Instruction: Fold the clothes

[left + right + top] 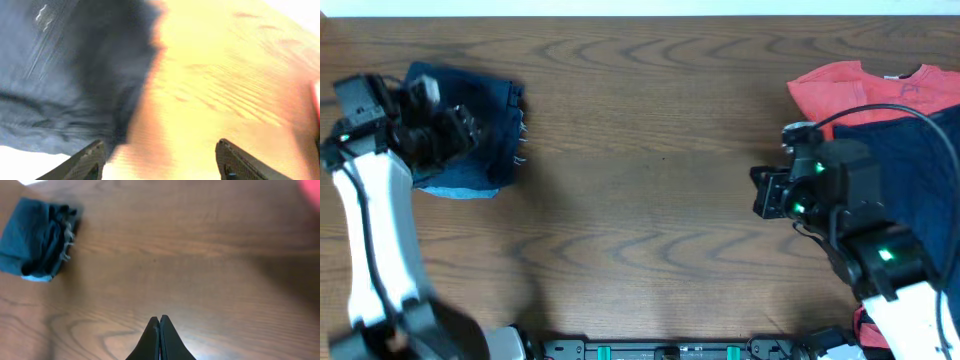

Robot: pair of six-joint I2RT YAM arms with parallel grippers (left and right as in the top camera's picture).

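Denim shorts (498,112) were found folded at the far left, the left gripper (160,162) spread open and empty beside them; the right gripper (159,325), shut on nothing, was judged due to open for the coral T-shirt (850,90) or navy garment (920,160) at the right

place: robot lab bench | cues: wood-grain table (650,120), left arm (378,230), right arm (898,268)
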